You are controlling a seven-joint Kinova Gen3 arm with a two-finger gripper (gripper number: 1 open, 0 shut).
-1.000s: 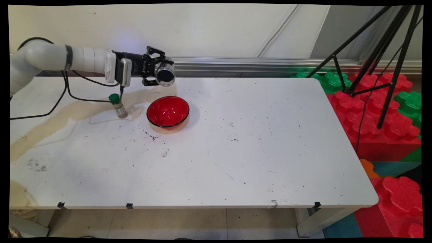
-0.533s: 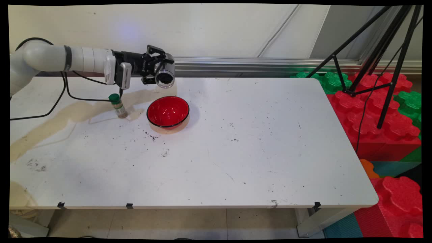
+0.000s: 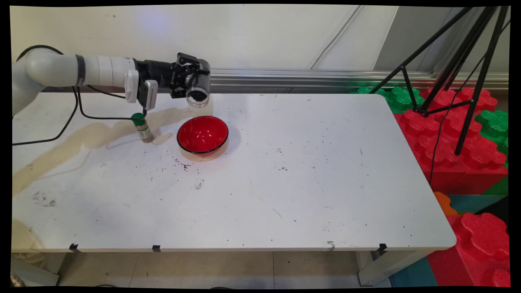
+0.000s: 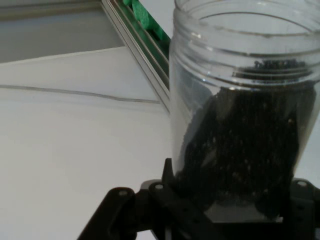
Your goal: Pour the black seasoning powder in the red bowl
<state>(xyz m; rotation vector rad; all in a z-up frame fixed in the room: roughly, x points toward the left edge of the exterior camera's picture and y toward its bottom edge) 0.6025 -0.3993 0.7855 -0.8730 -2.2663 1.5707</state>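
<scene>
My gripper is shut on a clear open jar holding dark grains, held high above the table's back left. The jar lies roughly on its side, its open mouth turned toward the camera and slightly down. In the hand view the jar fills the right half, the dark grains heaped against its lower wall, the gripper clamped at its base. A red bowl with a dark rim stands on the table just below and in front of the jar. A small spice bottle with a green cap stands left of the bowl.
Dark grains are scattered on the white table in front of the bowl. Black cables hang from the arm above the table's left. A black tripod and red and green foam blocks stand off the right edge.
The hand has rolled the jar, turning its mouth further downward and a little lower in the picture. The dark grains have shifted inside it. Bowl and bottle have not moved.
</scene>
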